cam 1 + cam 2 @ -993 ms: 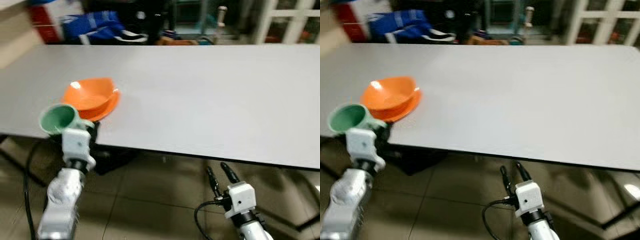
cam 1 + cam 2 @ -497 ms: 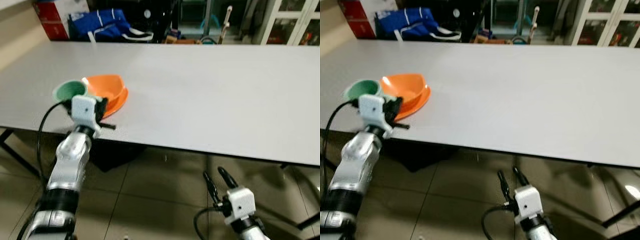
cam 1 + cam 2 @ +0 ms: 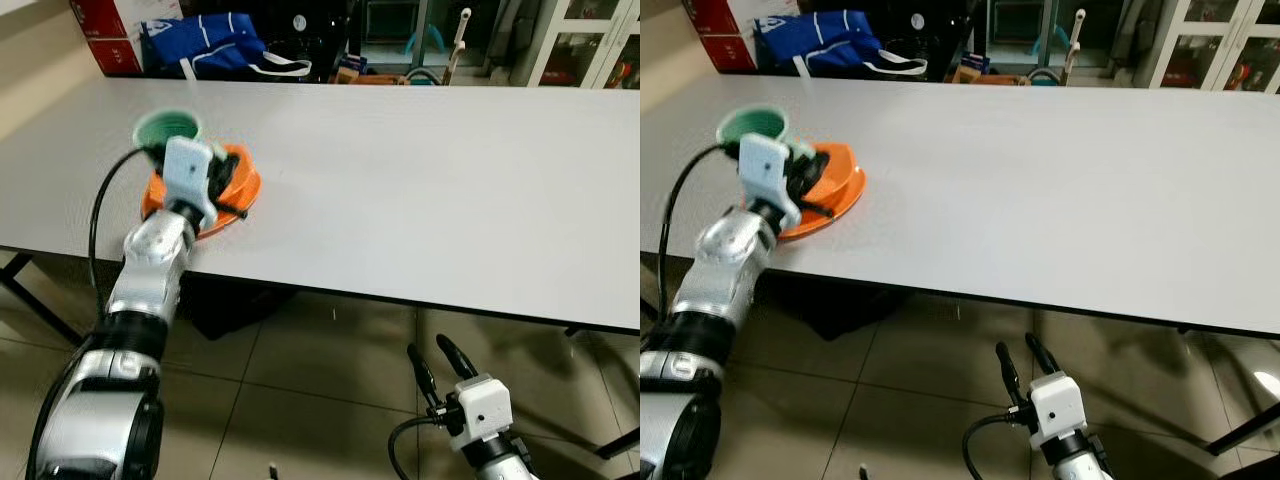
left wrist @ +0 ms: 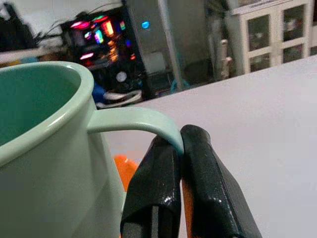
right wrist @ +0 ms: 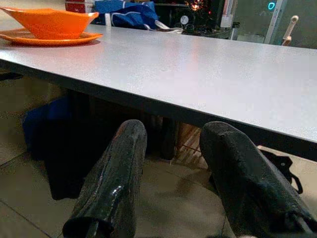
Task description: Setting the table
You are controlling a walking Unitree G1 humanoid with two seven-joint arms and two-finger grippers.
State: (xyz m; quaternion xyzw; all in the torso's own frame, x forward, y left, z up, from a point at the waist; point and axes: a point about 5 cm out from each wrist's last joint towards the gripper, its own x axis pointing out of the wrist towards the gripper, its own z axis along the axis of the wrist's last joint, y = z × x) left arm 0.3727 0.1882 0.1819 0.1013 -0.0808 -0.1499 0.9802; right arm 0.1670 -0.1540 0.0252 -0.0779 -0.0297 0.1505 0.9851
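Left eye view: left gripper is up over the table near its front-left edge, carrying a green mug above an orange bowl that sits on an orange plate. Right gripper hangs low below the table edge, over the tiled floor.

Right eye view: same layout; blue bag behind the table's far side.

Left wrist view: fingers pressed together, clamped on the mug's handle.

Right wrist view: fingers apart, nothing between them; bowl and plate on the tabletop above.
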